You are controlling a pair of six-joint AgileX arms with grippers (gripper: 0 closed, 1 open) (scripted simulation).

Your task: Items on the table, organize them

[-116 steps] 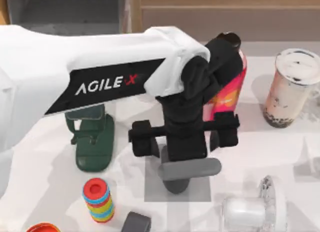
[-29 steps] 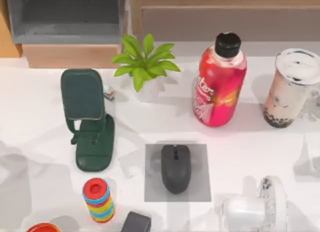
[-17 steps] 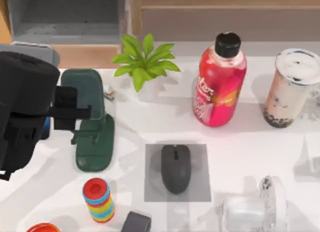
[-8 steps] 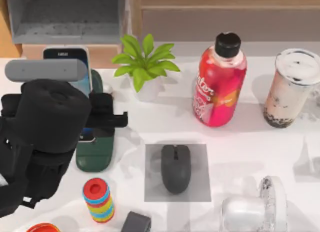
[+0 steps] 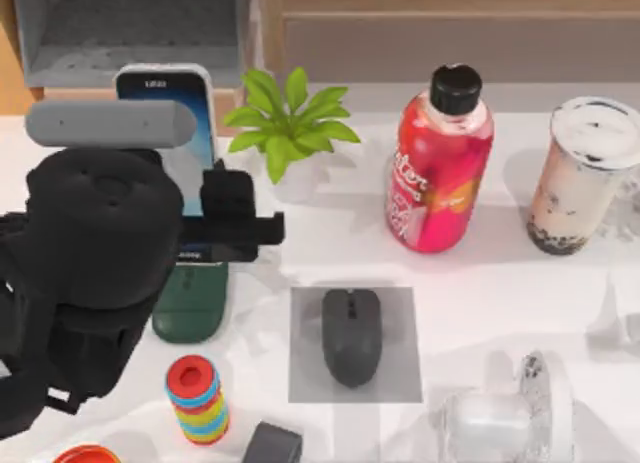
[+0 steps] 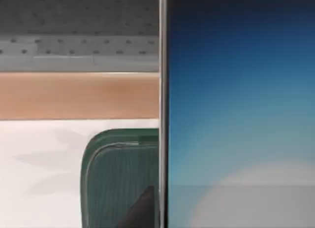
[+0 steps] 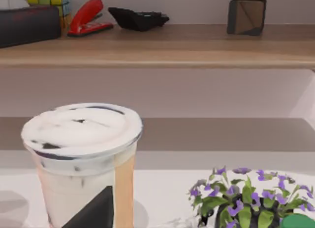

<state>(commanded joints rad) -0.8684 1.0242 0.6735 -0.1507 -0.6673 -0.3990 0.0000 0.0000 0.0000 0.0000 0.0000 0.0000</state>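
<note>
Left gripper carried smartphone rightward over stand.

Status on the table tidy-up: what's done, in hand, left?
Done: the mouse lies on the grey mat. In hand: the left gripper carries the phone over the green stand; the left wrist view has the screen just in front of the stand's back plate. Left: the milk-tea cup stands untouched at the table's right.

The left arm has bulky matte black round housings, a grey cylinder bar on top, and black block-shaped fingers.
</note>
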